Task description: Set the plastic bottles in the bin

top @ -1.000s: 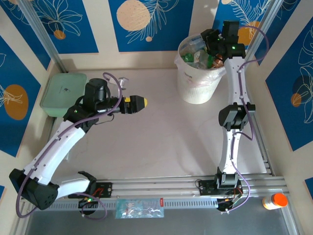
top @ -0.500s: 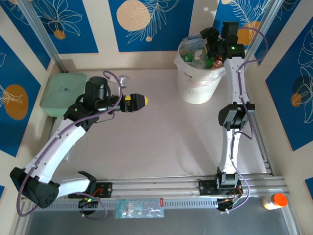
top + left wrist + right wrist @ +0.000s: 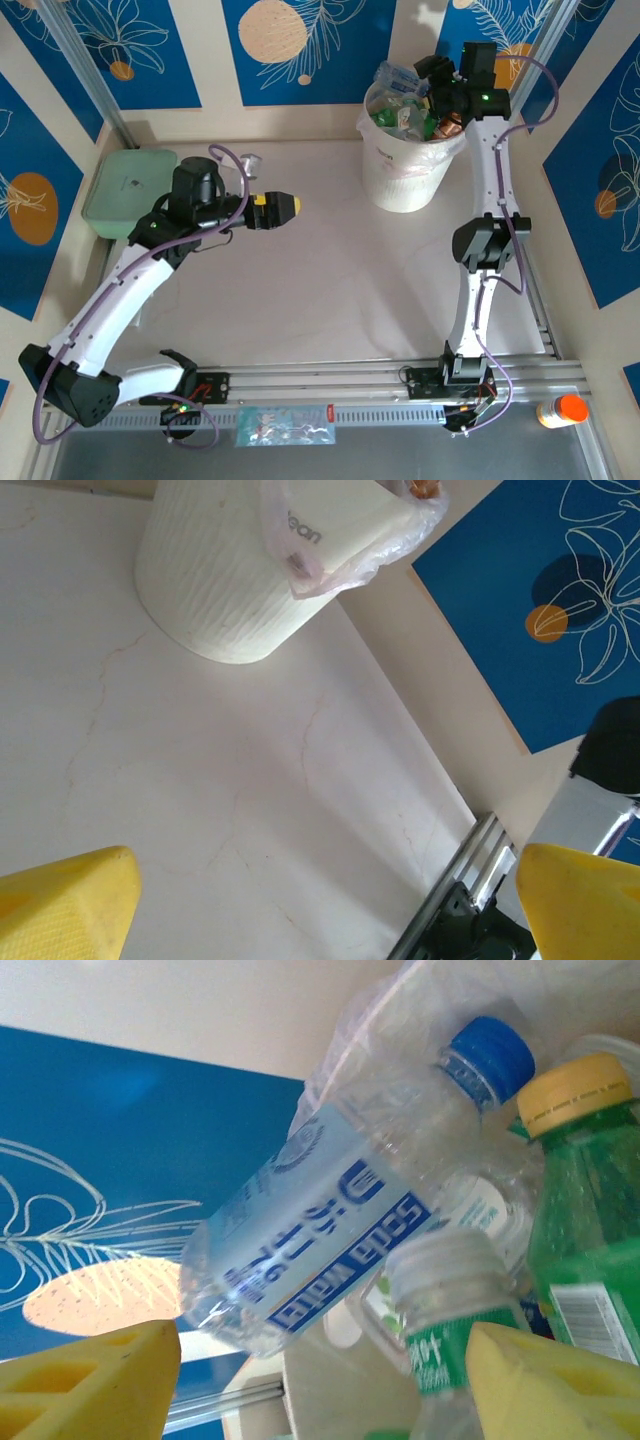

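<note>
Nearest, well short of the bin (image 3: pixel 400 185), an orange-capped bottle (image 3: pixel 560 410) stands off the table; it is no part of the job. Left of the bin, the left gripper (image 3: pixel 288 208) hovers over bare table, jaws wide and empty, apparently parked out of the way. Further left sits a pale green box (image 3: pixel 128 190). Above the bin's far rim the right gripper (image 3: pixel 430 78) has its jaws apart, pinching nothing. The plastic bottles (image 3: pixel 405 112) are heaped inside, and a blue-capped one (image 3: pixel 330 1230) lies loose on top. Nothing blocks a lift away.
</note>
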